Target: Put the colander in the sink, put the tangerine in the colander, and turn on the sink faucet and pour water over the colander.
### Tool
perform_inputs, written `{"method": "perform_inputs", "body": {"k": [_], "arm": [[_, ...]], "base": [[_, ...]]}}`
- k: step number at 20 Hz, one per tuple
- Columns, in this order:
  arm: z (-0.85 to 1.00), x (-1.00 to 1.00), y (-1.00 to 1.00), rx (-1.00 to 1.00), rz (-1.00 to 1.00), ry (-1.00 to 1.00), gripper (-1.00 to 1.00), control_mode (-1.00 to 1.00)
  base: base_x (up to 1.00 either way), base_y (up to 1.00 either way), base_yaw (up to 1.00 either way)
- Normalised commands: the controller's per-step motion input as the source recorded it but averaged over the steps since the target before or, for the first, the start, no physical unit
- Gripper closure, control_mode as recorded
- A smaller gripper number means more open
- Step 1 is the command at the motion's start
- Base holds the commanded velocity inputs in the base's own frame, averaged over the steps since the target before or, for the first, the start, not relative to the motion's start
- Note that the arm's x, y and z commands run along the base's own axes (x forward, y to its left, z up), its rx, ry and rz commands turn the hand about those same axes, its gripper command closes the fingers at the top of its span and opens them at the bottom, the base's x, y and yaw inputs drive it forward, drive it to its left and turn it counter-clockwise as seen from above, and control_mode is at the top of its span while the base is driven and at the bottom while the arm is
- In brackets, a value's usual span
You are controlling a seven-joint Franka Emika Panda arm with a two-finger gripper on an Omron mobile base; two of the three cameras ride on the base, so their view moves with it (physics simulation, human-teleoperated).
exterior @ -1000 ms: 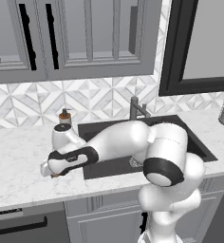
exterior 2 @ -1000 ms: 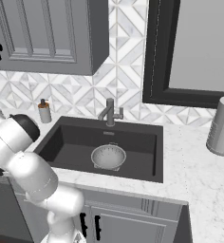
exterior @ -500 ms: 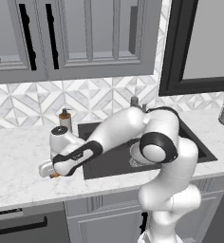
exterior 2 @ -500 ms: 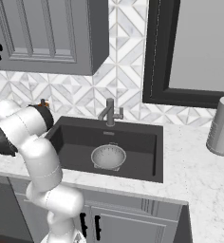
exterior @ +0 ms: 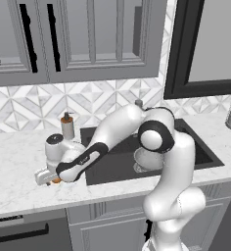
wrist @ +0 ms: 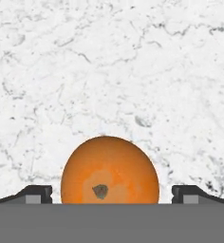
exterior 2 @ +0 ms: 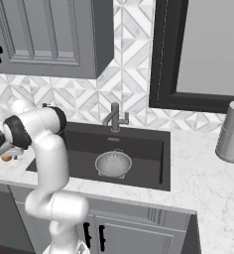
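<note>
One small round bright orange tangerine (wrist: 109, 170) on the white marble worktop (wrist: 114, 66), left of the basin; hand view shows it between the two dark fingertips (wrist: 37, 193), a gap on each side, neither touching. Tool (wrist: 111, 197) spread wide, gripping nothing. From the left base view the tool (exterior: 48, 177) sits low over the worktop near its front edge, an orange sliver of fruit (exterior: 56, 181) just visible under it.

One white arm: rises at the base, elbow bent high over the basin, forearm reaching down and out to the robot's left, hand pointing down at the worktop.

One large rectangular dark charcoal sink (exterior 2: 148, 149) set into the marble. One round silver-grey perforated metal colander (exterior 2: 113, 164) upright on its floor, well apart from the fruit.

One slim dark grey metal sink faucet (exterior 2: 114, 117) behind the basin. One grey soap dispenser with brown pump (exterior: 67, 126) at the back left.

One tall grey ribbed cylinder (exterior 2: 232, 132) far right.
</note>
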Motion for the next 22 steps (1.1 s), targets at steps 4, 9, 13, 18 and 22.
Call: {"method": "perform_inputs", "body": {"k": [4, 9, 13, 18, 22], "arm": [[-0.16, 0.14, 0.00, 0.00, -0.01, -0.02, -1.00, -1.00], [-0.16, -0.06, -0.06, 0.02, -0.08, 0.00, 1.00, -1.00], [-0.26, -0.44, -0.59, 0.12, -0.23, 0.00, 1.00, -1.00], [0.26, -0.60, -0.96, 0.24, -0.27, -0.10, 1.00, -1.00], [0.98, -0.23, -1.00, 0.34, -0.19, -0.08, 1.00, -1.00]], "base": [[0.00, 0.00, 0.00], [0.00, 0.00, 0.00], [0.00, 0.00, 0.00], [0.00, 0.00, 0.00], [0.00, 0.00, 0.00]]}}
